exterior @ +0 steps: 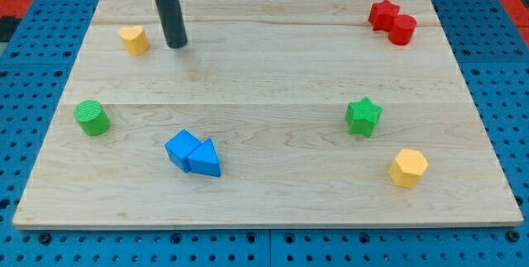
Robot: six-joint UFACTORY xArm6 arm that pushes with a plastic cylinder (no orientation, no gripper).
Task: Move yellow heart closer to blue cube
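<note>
The yellow heart (133, 40) lies near the view's top left corner of the wooden board (264, 69). The blue cube (181, 148) sits at the lower left, touching a blue triangular block (205, 159) on its right. My tip (176, 45) rests on the board just to the right of the yellow heart, a small gap apart from it. The dark rod rises from the tip to the view's top edge.
A green cylinder (92, 117) stands at the left edge. A red star (383, 14) and red cylinder (402, 29) touch at the top right. A green star (364, 116) and a yellow hexagon (408, 168) lie at the lower right.
</note>
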